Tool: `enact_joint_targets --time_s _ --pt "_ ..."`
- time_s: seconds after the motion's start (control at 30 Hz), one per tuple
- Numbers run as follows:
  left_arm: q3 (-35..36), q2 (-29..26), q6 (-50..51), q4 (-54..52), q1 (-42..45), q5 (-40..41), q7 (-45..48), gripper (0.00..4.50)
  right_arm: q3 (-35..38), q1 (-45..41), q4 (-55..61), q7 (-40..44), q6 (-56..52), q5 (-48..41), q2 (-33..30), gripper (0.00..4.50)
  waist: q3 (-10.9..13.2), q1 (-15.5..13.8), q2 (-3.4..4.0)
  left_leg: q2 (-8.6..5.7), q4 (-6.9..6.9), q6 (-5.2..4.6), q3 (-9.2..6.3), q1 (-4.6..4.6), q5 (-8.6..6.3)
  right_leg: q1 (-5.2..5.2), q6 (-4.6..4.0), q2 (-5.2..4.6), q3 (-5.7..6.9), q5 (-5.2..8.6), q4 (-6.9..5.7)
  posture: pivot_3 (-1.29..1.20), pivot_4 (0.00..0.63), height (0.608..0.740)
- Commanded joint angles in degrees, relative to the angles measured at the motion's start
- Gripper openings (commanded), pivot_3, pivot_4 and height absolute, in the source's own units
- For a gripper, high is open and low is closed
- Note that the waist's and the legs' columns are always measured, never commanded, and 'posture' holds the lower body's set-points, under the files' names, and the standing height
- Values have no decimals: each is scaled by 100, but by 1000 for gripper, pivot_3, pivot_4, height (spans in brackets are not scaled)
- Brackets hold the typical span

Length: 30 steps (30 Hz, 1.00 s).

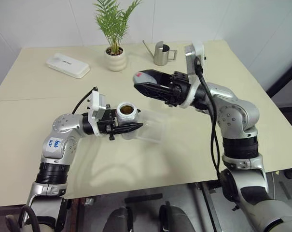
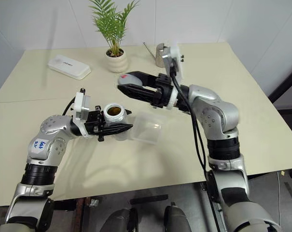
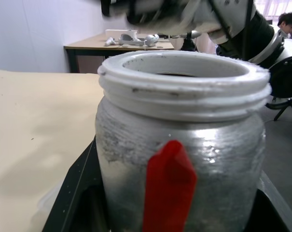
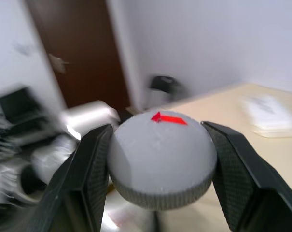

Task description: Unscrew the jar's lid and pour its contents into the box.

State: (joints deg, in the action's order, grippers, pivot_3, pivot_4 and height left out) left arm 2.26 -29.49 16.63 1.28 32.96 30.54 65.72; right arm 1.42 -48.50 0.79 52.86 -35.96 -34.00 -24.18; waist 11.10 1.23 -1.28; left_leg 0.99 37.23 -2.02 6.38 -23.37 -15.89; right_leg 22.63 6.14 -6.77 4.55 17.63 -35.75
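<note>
**Ana:** While the left hand [image 1: 120,127] is clamping the jar [image 1: 127,115] upright with its mouth open, the right hand [image 1: 146,83] is gripping the lid [image 4: 161,162] between its two fingers, lifted up and off to the jar's right. So the cap is off, I'd say.

**Ben:** Agreed. And the box [image 1: 150,126] is sitting on the table [image 1: 30,101] just beside the jar, on its right, partly under the left hand's fingertips.

**Ana:** That's what is worrying me. If the left wrist is rolling the jar over from there, the mouth may be landing over the box's near rim rather than over the middle, and the brownish contents may be spilling onto the table.

**Ben:** The box is looking light and clear, too. A fingertip or the jar's shoulder nudging it could be sliding it away mid-pour.

**Ana:** And the right hand is hanging above the box with the lid. If it is loosening, the lid is dropping into the box; if it is staying put, it may be crowding the tilting jar.

**Ben:** The jar's smooth side could also be slipping as it tips.
</note>
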Motion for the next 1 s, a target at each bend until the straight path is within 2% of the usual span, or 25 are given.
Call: enact_joint_targets --time_s 0.03,0.1,0.17,0.37,0.57,0.8,1.0 --pt "208 -72 18 -183 -11 132 -90 2010 192 759 -379 203 1231 745 -560 2550 0 2 0 -3 0 -4 4 0 -3 0 0 1 -1 0 3 0 150 740" --pt "276 -88 -9 -144 -1 154 -115 2010 297 1333 -880 281 2053 1163 -879 2550 0 -6 -1 -5 -2 -8 14 1 -5 -1 3 2 -1 -1 9 0 150 740" --pt "336 -80 10 -81 42 182 -136 2010 633 1711 -1422 88 2465 1182 -885 2550 0 -4 -1 -5 -2 -10 18 1 -6 -2 5 4 2 -2 12 0 150 740" --pt "347 -40 58 112 216 175 -113 2010 865 2181 -2432 -150 3158 1413 -823 2550 0 76 0 7 6 -7 46 17 2 -4 13 13 -15 -7 5 0 150 740" --pt "268 47 75 171 315 160 -64 2010 1070 2308 -2514 -199 3092 1203 -782 4479 0 33 0 15 10 5 38 26 13 -8 7 10 -15 -9 -10 0 150 740" --pt "180 98 -68 315 457 28 -20 2010 1201 2585 -1360 27 2482 860 -1170 4479 0 10 0 14 5 4 34 20 12 -8 7 8 -12 -9 2 0 150 740" --pt "50 -28 -491 1045 1055 -451 47 2010 1001 2607 1040 444 670 -166 -2044 4479 3 -9 4 17 12 1 29 18 9 -10 7 -1 -9 -10 2 0 150 740"
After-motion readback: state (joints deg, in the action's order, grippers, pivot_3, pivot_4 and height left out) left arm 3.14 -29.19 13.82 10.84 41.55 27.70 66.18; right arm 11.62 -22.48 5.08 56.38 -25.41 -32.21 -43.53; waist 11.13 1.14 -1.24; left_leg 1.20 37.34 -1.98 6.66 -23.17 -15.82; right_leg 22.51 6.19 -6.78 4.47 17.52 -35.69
